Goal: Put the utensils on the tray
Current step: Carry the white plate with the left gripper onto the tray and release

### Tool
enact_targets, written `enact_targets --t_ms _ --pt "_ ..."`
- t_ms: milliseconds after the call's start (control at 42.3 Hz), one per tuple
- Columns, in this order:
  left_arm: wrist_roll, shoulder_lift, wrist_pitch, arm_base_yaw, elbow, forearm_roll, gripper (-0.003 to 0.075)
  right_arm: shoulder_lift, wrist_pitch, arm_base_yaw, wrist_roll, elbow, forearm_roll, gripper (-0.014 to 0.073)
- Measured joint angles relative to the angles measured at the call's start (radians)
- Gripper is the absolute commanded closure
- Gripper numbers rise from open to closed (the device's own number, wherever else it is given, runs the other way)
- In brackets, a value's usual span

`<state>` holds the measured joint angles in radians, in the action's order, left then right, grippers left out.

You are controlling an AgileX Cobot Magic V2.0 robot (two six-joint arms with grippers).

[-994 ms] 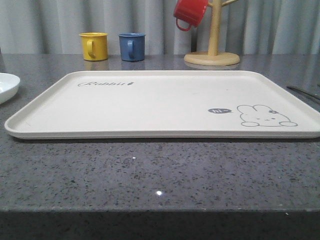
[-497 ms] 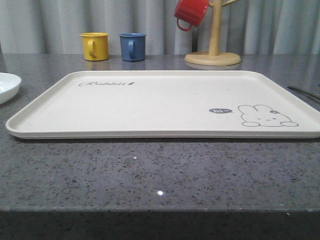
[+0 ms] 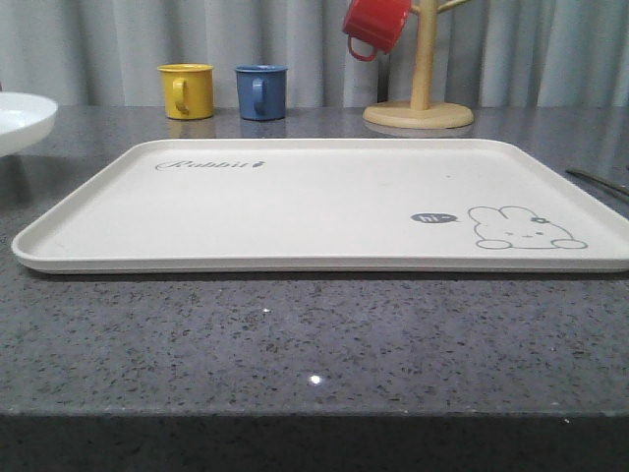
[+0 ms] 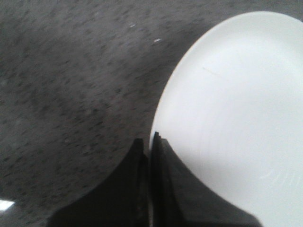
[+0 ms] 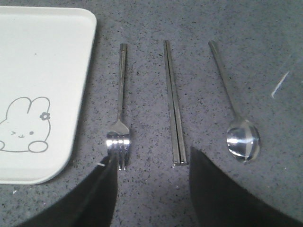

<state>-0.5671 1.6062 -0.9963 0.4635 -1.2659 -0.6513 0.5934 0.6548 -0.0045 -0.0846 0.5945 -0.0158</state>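
The cream tray (image 3: 324, 202) lies in the middle of the grey counter, its corner with the bunny drawing also in the right wrist view as tray (image 5: 38, 71). Beside that corner lie a fork (image 5: 120, 109), a pair of chopsticks (image 5: 173, 104) and a spoon (image 5: 234, 113), side by side on the counter. My right gripper (image 5: 151, 165) hovers open over them, one finger by the fork's tines. The white plate (image 4: 236, 118) is pinched at its rim by my left gripper (image 4: 150, 142). In the front view the plate (image 3: 20, 118) hangs above the counter at the far left.
A yellow mug (image 3: 187, 90) and a blue mug (image 3: 260, 91) stand behind the tray. A red mug (image 3: 373, 25) hangs on a wooden mug tree (image 3: 420, 98) at the back right. Utensil handle ends (image 3: 595, 180) show at the right edge.
The white plate has risen off the counter at the far left and shifted slightly right. The tray and mugs stay put.
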Motion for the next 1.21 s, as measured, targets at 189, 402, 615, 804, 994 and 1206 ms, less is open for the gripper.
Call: enact_targets --t_ms 189,402,615,804,994,1206 --pt "0.046 -0.011 -0.009 -0.189 -0.083 -0.01 0.0741 0.0 0.0 0.0 0.0 0.0 0.0 0.0211" --pt "0.1 0.001 0.069 -0.452 -0.085 0.007 0.0741 0.0 0.0 0.0 0.0 0.0 0.0 0.0211" --pt "0.138 0.08 0.112 -0.613 -0.087 0.063 0.0741 0.0 0.0 0.0 0.0 0.0 0.0 0.0211" --pt "0.142 0.14 0.124 -0.626 -0.087 0.075 0.074 0.0 0.0 0.0 0.0 0.0 0.0 0.0211" --pt "0.144 0.152 0.122 -0.626 -0.087 0.099 0.0703 0.0 0.0 0.0 0.0 0.0 0.0 0.0211" --pt "0.144 0.152 0.103 -0.626 -0.087 0.105 0.0472 0.0 0.0 0.0 0.002 0.0 0.0 0.0211"
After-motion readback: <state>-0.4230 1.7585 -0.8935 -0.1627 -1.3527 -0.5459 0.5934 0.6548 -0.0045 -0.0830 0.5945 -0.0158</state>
